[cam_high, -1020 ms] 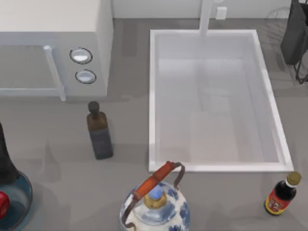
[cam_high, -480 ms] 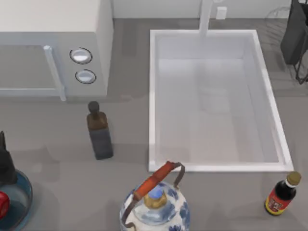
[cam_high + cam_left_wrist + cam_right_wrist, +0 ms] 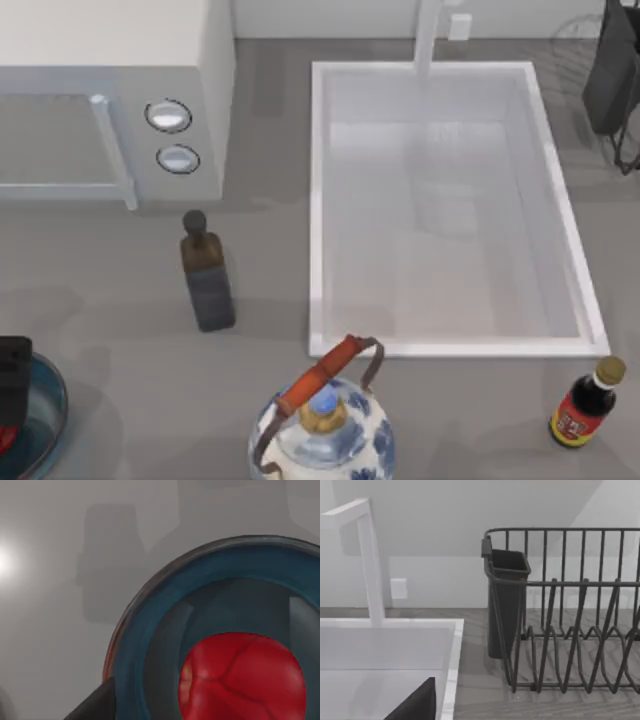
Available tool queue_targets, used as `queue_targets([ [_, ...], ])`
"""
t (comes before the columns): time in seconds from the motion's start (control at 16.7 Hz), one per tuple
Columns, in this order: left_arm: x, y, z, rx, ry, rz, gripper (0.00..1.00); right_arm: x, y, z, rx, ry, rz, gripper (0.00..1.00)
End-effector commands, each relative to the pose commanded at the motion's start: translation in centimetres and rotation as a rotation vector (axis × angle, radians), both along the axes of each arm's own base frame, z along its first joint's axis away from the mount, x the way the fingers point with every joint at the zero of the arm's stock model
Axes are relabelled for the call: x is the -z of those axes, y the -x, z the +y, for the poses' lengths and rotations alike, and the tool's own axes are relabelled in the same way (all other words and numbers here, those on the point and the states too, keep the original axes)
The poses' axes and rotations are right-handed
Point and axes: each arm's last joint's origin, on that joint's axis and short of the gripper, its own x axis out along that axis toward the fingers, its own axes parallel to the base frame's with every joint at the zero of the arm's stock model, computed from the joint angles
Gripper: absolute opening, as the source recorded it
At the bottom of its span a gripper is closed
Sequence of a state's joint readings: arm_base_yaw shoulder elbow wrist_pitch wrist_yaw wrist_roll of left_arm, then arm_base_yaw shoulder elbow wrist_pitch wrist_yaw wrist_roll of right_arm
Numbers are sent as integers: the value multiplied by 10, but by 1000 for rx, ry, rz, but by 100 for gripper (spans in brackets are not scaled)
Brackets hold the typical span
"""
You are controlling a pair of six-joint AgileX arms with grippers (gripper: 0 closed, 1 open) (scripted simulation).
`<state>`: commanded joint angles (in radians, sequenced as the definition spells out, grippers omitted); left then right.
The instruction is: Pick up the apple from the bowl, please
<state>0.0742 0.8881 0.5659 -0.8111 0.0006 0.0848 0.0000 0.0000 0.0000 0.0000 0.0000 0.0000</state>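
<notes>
Hovering at the top view's far left edge, toward eight o'clock of the table, the left gripper (image 3: 12, 375) sits as a dark block directly over the bowl (image 3: 50, 405); whether its claw is open or closed I cannot tell. A sliver of the apple (image 3: 5, 437) peeks out red beneath that block, at the bowl's nine o'clock side; in the left wrist view the apple (image 3: 242, 677) lies inside the bowl (image 3: 132, 645), glossy and round, ringed by the blue-teal wall and dark rim, with a dark finger (image 3: 95, 705) at the frame's corner, apart from the fruit. The right arm is parked off toward two o'clock, its wrist camera facing the dish rack (image 3: 570, 615) and the sink (image 3: 390, 645); its claw's state I cannot tell either. Elsewhere on the table: the microwave (image 3: 110, 90) at eleven o'clock; a dark bottle (image 3: 206, 275) left of centre; the teapot (image 3: 322, 425) at six o'clock; the red-labelled sauce bottle (image 3: 585, 405) at five o'clock.
</notes>
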Motion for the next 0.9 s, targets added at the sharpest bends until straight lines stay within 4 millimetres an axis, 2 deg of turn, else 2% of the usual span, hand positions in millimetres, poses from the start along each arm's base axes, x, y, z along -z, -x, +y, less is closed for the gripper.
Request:
queue_targets([
  [0.18, -2, -17, 4, 2, 15, 251, 100, 0, 0, 0, 0, 0, 0, 100],
  [0.36, -4, -29, 8, 5, 27, 400, 100, 0, 0, 0, 0, 0, 0, 100],
  [0.78, -4, -31, 8, 9, 30, 435, 100, 0, 0, 0, 0, 0, 0, 100],
  [0.9, 6, -33, 8, 9, 31, 443, 100, 0, 0, 0, 0, 0, 0, 100],
])
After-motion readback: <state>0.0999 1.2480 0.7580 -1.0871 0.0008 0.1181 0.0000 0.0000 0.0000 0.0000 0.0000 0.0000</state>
